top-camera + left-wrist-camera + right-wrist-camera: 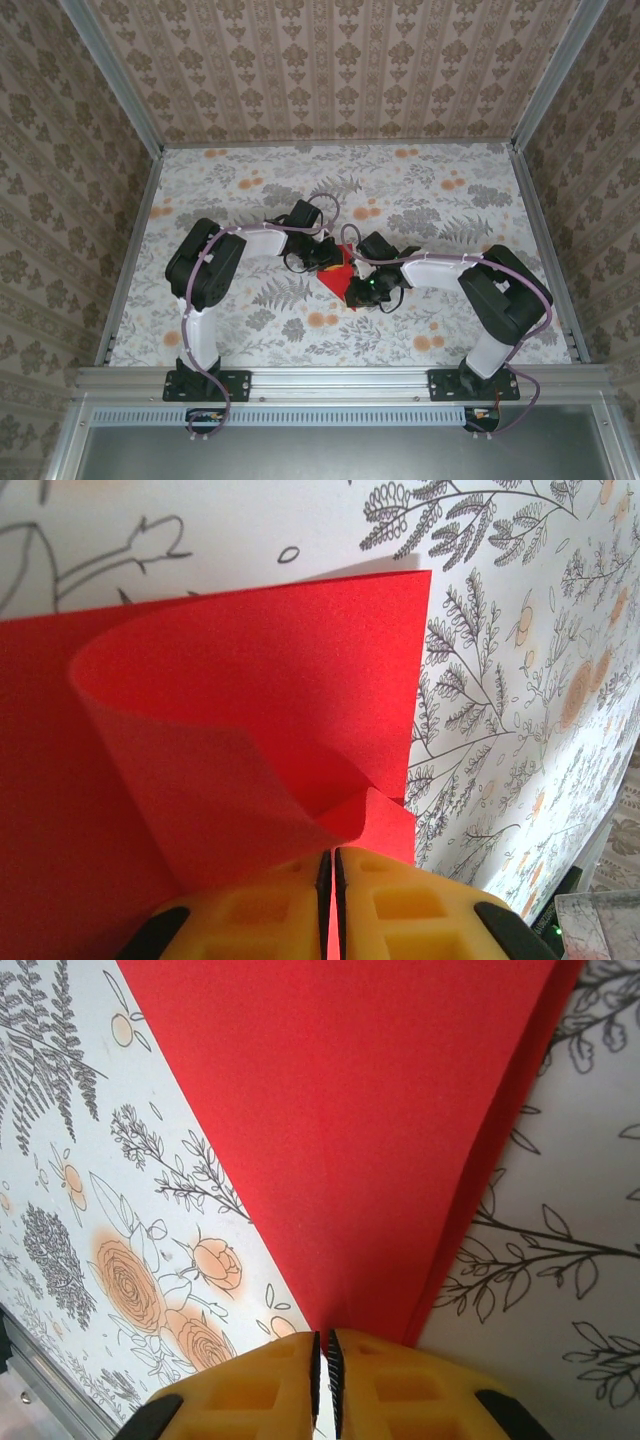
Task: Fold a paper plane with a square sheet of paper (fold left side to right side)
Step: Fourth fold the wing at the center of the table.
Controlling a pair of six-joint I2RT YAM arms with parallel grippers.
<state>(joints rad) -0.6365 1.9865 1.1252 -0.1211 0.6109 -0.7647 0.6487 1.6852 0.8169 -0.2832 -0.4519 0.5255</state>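
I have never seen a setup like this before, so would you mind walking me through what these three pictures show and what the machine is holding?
This is a pair of robot arms bolted at the near edge of a table covered by a floral tablecloth. The overhead picture looks down from above and behind them; the arms reach toward the middle and meet at a sheet of red paper.

The other two pictures come from small cameras on each wrist, looking out past that arm's own yellow jaws.

In the left wrist view, the left gripper has its jaws shut on a corner of the red paper, which curls over itself in a loose loop, not yet creased flat.

In the right wrist view, the right gripper is closing its jaws on a tip of the same paper, where two layers show along the right edge.
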